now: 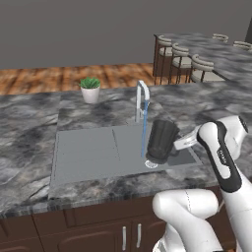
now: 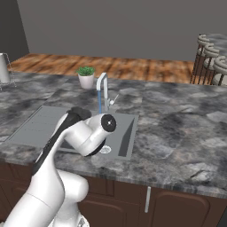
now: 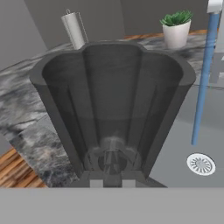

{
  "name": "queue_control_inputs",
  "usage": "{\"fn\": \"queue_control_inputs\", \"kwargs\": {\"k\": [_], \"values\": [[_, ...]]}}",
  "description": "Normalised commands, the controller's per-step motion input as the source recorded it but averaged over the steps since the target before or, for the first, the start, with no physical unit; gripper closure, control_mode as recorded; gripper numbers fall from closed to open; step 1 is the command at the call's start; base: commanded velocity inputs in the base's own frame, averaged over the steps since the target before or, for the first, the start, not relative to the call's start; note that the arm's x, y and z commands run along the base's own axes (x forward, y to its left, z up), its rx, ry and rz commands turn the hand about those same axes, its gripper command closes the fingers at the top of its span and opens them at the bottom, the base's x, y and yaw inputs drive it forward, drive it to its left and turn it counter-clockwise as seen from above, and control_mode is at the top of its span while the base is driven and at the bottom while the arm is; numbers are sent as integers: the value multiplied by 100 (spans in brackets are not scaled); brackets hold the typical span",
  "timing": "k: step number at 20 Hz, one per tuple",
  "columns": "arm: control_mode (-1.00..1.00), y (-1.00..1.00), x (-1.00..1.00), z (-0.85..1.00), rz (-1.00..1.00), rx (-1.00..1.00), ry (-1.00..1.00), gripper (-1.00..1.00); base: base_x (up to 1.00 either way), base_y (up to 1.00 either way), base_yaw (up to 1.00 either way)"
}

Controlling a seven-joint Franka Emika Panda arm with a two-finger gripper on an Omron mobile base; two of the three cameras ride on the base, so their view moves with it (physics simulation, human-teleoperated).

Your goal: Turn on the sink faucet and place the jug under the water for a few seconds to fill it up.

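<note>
While gripped — jug point(image 1: 162, 140) beside water point(image 1: 144, 129)

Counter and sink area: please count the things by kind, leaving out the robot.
Faucet: 1
Water stream: 1
Sink: 1
Jug: 1
Potted plant: 1
Paper-towel roll: 1
Bar stools: at least 3 on the near side of the second counter
Total: 9 or more
</note>
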Motion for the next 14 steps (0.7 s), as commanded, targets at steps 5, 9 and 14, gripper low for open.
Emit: {"fn": "queue_control_inputs", "kwargs": {"k": [5,9,14], "values": [[-100,-5,5,0,-1,0,0,100,0,0,0],[-100,0,3,-5,0,0,1,100,0,0,0],[-100,0,1,-3,0,0,0,100,0,0,0]]}}
